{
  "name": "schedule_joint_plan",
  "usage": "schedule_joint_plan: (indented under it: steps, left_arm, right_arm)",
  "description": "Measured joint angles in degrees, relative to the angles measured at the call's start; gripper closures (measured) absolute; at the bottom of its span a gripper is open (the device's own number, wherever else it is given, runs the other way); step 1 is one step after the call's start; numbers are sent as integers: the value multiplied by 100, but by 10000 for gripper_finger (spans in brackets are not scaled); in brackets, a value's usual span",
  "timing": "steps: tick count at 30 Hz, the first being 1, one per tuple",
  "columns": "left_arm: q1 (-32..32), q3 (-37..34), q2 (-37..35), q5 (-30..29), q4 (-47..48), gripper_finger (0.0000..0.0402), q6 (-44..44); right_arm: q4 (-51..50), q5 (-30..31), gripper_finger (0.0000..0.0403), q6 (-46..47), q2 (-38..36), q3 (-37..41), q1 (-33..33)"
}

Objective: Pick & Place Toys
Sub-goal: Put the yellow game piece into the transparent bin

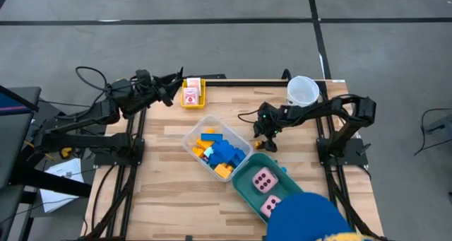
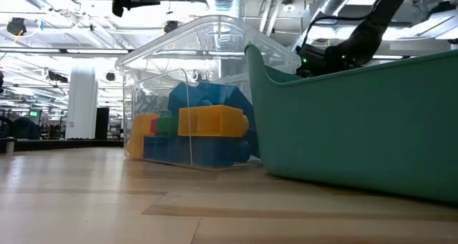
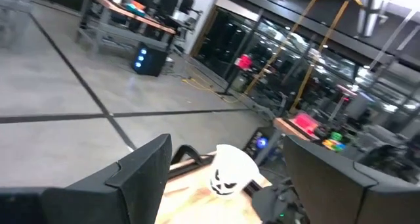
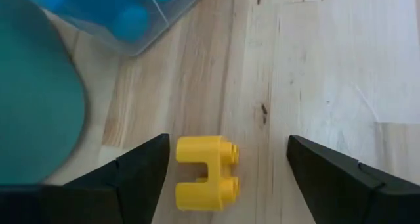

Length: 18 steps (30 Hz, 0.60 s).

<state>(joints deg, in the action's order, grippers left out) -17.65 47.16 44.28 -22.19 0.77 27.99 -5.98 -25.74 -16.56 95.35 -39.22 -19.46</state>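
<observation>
A yellow brick point(image 4: 205, 179) lies on the wooden table point(image 4: 315, 66). My right gripper point(image 4: 226, 145) stands open, low over the table, with one finger on either side of the brick and touching nothing; the brick lies closer to one finger. In the high view this gripper point(image 1: 267, 142) is just beyond the teal tub point(image 1: 248, 179), which holds two pink dice point(image 1: 264, 179). A clear box point(image 1: 215, 148) holds several blue, yellow and orange bricks. My left gripper point(image 1: 175, 82) hangs open and level above the table's far left, beside a yellow tray of pink-white cards point(image 1: 192, 94).
A white cup point(image 1: 302, 90) stands at the far right corner, close to my right arm. The clear box point(image 2: 193, 94) and the teal tub point(image 2: 358, 129) touch each other mid-table. A blue rounded thing point(image 1: 304, 216) covers the near right edge. Bare wood lies at the near left.
</observation>
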Motion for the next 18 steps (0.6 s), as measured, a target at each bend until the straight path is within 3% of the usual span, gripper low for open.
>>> schedule_joint_plan:
  steps: [7,11,15,18]
  left_arm:
    - [69,0,-280,304,-5,113,2]
    - [163,0,-429,306,11,113,-2]
    - [260,0,-540,306,-23,113,-63]
    - [331,0,-579,303,-121,113,-210]
  right_arm:
    - [112,513,140,270,28,2,258]
    - [58,598,211,511,35,-3,250]
    - [-131,712,314,612,37,-9,244]
    - [-379,569,316,652,-61,-5,167]
